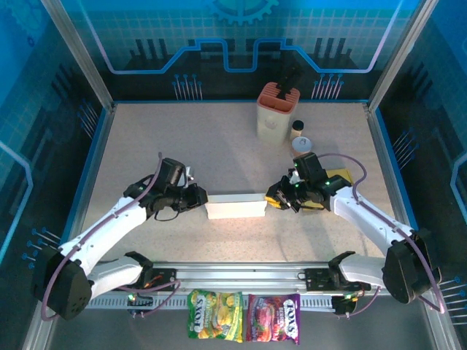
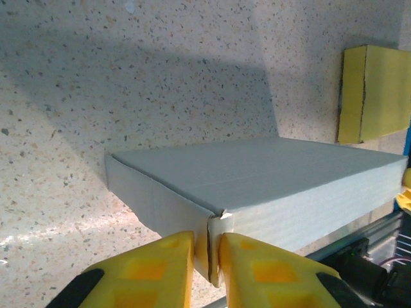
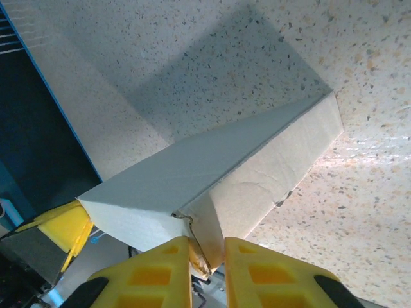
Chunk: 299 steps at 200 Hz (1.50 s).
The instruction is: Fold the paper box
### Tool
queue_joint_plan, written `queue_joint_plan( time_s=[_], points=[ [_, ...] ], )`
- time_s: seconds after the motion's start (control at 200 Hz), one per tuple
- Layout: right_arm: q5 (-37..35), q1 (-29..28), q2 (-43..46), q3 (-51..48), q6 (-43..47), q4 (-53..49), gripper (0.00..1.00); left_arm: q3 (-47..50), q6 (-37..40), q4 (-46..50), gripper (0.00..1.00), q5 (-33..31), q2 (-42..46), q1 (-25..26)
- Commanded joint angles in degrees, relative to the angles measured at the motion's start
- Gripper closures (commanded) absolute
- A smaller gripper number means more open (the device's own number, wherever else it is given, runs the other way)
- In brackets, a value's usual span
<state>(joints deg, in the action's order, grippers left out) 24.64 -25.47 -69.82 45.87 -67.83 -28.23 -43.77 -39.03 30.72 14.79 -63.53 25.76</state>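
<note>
Speckled beige table (image 1: pixel 219 146), blue-panelled walls (image 1: pixel 241 36) (aluminium posts at the corners). The white paper box (image 1: pixel 235 208) lies mid-frame. Both arms reach inward, with the left gripper (image 2: pixel 207 249) and right gripper (image 3: pixel 207 253) each pinching an end flap.

Overhead view looks down; both wrist views closely share the box (image 1: pixel 235 207).
</note>
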Motion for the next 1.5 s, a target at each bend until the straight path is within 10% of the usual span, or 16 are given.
queue_joint_plan(
  time_s=[0.0, 0.925, 1.491],
  points=[
    [-6.1, -0.5, -2.8, -2.6, 2.4, -12.7, 0.82, 3.7, 1.4, 10.1, 0.81, -5.0, -4.3, 2.5],
    [-6.5, -7.5, 9.6, -4.7, 26.3, -19.7, 0.85, 16.2, -3.5, -4.6, 0.83, -9.9, 11.7, 16.8],
    [-6.0, -0.1, 9.8, -2.9, 24.5, -16.4, 0.51, 6.6, -8.0, -7.2, 0.62, -4.9, 1.0, 10.3]
  ],
)
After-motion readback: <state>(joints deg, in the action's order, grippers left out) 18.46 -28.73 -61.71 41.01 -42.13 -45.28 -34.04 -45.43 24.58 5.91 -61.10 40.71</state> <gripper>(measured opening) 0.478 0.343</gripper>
